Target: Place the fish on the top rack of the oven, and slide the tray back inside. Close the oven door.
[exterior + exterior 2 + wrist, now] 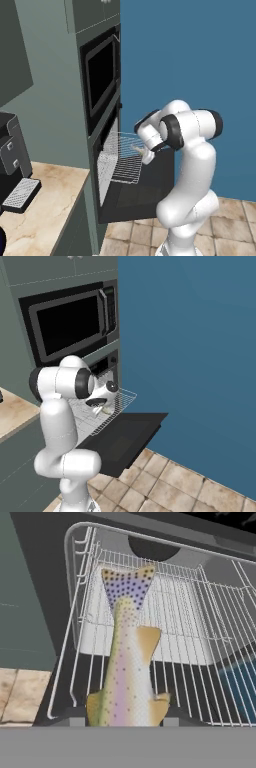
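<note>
The fish [127, 662], pale tan with dark speckles, hangs lengthwise over the top rack [200, 612], tail fin pointing toward the oven cavity. My gripper [124, 718] is shut on the fish at its near end. In the left base view the gripper [146, 154] hovers just above the pulled-out wire tray [122, 162], with the fish [138, 148] poking out toward the oven. The oven door [145, 195] lies open and flat beneath the rack. From the right, the gripper [102, 405] sits over the rack [120, 401] and the door [125, 441].
A black microwave [102, 75] is built in above the oven. A marble counter [45, 210] with a coffee machine [10, 150] lies to the left. The blue wall [200, 356] and tiled floor [165, 481] are to the right.
</note>
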Robot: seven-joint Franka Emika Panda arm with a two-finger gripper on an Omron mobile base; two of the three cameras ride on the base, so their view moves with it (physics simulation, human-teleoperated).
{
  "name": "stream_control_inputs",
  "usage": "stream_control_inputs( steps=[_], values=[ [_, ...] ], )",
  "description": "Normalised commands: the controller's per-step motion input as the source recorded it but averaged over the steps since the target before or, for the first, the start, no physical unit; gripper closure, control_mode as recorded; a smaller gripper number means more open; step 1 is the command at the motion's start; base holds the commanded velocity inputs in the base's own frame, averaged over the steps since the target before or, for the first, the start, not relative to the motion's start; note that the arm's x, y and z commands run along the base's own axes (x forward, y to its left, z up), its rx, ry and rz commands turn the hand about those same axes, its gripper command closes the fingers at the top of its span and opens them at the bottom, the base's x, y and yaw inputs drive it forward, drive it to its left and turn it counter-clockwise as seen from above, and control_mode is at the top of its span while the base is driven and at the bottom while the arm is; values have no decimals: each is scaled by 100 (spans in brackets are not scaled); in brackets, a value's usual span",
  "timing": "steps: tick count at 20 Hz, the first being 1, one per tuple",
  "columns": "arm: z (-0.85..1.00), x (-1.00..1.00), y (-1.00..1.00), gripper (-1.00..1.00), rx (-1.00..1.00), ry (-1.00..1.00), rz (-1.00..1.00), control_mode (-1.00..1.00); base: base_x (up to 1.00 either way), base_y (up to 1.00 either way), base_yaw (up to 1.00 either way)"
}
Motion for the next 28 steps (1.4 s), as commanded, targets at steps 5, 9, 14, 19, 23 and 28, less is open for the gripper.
stream_control_inputs(
  steps=[5,9,14,19,23,28],
  values=[
    [-30,42,2,100,0,-1,0,-100,0,0,0],
    [-30,58,14,100,0,0,0,-100,0,0,0],
    [-36,55,10,100,0,0,0,-100,0,0,0],
    [-40,52,7,100,0,0,0,-100,0,0,0],
    [-38,43,0,100,0,0,0,-100,0,0,0],
    [-39,36,0,100,0,0,0,-100,0,0,0]
  ],
)
